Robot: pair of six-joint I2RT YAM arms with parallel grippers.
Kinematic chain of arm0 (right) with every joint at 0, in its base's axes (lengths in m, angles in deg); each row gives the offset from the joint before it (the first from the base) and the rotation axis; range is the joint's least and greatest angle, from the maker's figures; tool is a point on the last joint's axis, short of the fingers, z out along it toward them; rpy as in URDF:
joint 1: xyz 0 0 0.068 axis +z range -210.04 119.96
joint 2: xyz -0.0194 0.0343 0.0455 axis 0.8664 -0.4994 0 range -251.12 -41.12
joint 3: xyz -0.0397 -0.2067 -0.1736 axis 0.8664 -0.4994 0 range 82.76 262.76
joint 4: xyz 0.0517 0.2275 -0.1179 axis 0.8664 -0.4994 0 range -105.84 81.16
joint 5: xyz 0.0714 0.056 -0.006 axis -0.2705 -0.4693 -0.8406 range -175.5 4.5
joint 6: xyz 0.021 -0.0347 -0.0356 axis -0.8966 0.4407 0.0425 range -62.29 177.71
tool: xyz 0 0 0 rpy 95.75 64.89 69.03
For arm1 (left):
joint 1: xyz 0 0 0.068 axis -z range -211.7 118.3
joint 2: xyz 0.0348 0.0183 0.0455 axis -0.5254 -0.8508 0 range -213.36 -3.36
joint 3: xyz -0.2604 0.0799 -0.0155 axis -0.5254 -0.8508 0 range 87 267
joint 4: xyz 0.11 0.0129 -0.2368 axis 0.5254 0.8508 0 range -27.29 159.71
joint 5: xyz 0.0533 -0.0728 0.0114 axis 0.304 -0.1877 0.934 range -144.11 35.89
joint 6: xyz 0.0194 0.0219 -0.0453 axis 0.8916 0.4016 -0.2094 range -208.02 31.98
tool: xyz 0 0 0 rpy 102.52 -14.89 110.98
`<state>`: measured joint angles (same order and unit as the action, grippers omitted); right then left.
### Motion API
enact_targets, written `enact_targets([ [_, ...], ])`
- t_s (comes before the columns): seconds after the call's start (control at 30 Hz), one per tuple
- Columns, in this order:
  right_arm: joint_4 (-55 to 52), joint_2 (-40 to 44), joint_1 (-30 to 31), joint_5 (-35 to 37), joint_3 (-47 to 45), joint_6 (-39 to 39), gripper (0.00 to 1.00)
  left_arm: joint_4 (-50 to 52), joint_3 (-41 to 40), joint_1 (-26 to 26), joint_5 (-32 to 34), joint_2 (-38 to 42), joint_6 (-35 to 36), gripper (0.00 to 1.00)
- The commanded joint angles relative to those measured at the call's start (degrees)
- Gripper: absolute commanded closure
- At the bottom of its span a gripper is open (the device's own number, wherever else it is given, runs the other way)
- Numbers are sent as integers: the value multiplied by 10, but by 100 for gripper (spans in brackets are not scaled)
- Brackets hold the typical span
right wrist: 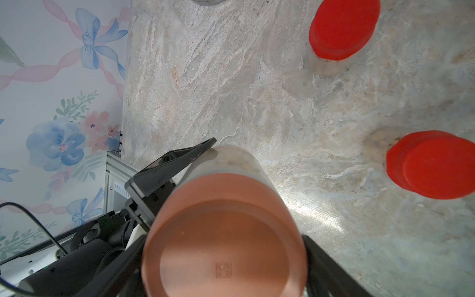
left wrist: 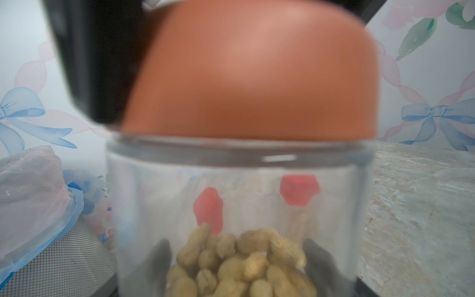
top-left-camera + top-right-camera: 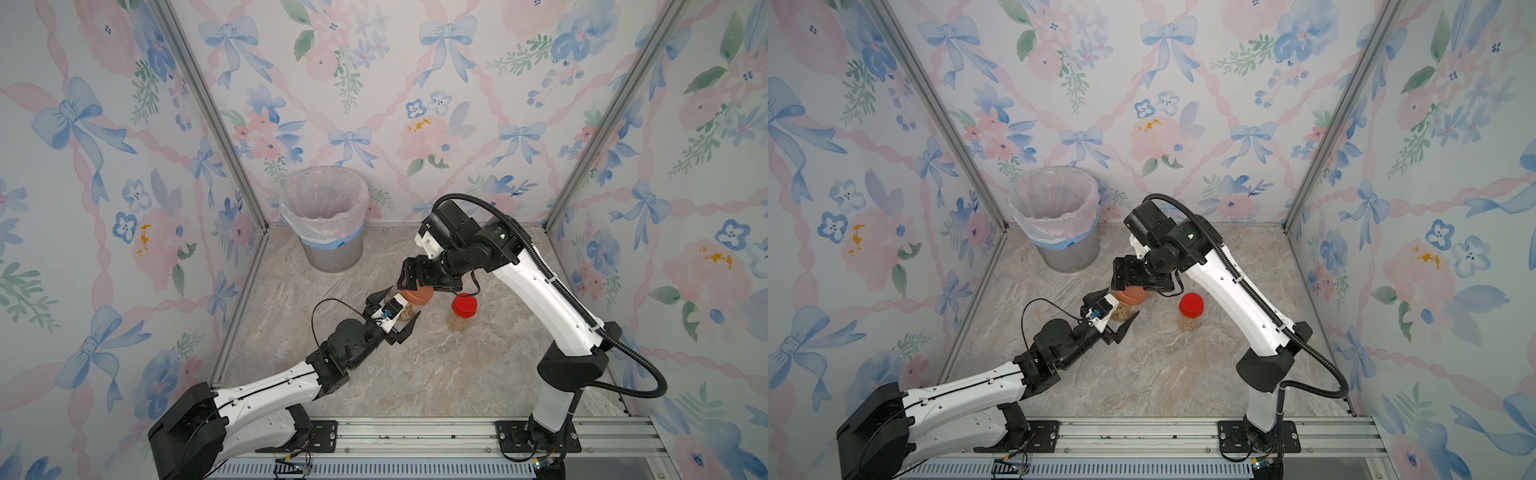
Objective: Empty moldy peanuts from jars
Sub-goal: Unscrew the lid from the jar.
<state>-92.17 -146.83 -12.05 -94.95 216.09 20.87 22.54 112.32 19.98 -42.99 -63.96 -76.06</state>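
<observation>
1. Brown lid [image 3: 417, 296] caps the wide jar [image 2: 239, 192]. The right gripper [image 3: 422, 286] sits over it from above, jaws partly closed & pressed to the lid's sides, so it has the lid.
2. The left gripper [image 3: 399, 311] clamps the same jar's clear body from the side, just under the lid, jaws mostly open around it.
3. Moldy peanuts [image 2: 239, 267] are heaped in that jar's bottom, between the left gripper's fingers.
4. Two red-lid jars [image 1: 344, 28] [image 1: 431, 164] stand upright on the bench [image 3: 415, 374], apart, beside the right gripper & away from the left arm.
5. Lined bin [image 3: 328, 216] stands beyond both grippers, by the back wall.
</observation>
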Motion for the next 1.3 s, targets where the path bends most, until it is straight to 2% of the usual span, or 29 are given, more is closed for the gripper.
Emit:
enact_targets([
  [0.0, -28, -9, 7, 10, 15, 39, 16, -63, 23, -4, -7, 9, 6, 79],
  [0.23, -70, -23, -2, -7, 54, 175, 16, -63, 14, -4, -57, 29, -16, 79],
  [0.5, 28, 30, -59, -96, -34, 225, 17, -62, 9, -4, -64, 34, -20, 80],
  [0.67, 48, 38, -63, -135, -51, 270, 17, -62, 9, -4, -63, 35, -19, 80],
  [0.8, 63, 37, -62, -159, -59, 269, 17, -62, 10, -4, -59, 31, -18, 80],
  [1.27, 73, 58, -29, -162, -58, 275, 17, -62, 11, -8, -55, 32, -18, 82],
])
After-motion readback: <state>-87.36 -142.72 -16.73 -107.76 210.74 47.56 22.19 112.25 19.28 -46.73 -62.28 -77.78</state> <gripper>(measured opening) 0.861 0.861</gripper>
